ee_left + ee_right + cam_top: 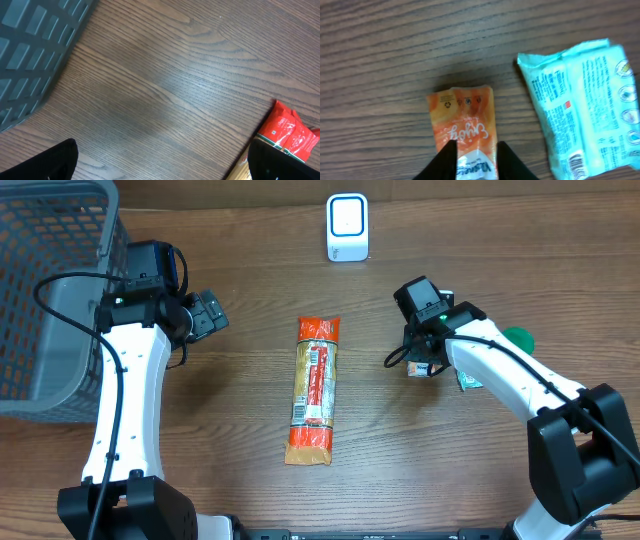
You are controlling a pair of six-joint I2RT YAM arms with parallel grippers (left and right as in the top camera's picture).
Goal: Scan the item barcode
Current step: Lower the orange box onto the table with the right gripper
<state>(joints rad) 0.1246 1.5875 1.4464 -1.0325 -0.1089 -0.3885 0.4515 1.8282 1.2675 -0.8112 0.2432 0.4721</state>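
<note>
You will find the table [240, 260] to be brown wood with a plain running grain. Your right gripper [476, 151] sits at right of centre in the overhead view, its jaws narrow and bracketing the lower part of a small orange sachet [462, 125] that lies flat on the wood. You cannot tell from the wrist view whether the sachet is actually gripped. It is a glossy, crinkled rectangle with a crimped top edge. It carries "Enjoy" in white script, upside down in the wrist view, with small round marks above it, and the white panel below cannot be read. Just to its right, apart from it, lies a pale teal packet [580, 100], soft and wrinkled. It has dense print too small to read, a small red square, round icons along its right edge and a barcode [576, 163] at the lower edge. A long packet [315, 390] lies at centre, with orange-red ends, a tan middle and a red-and-white label strip. The scanner [347, 227], a white rounded box with a blue-rimmed window, stands at top centre. Your left gripper [162, 145] stands wide over bare wood beside a grey lattice basket [50, 300] at upper left.
</note>
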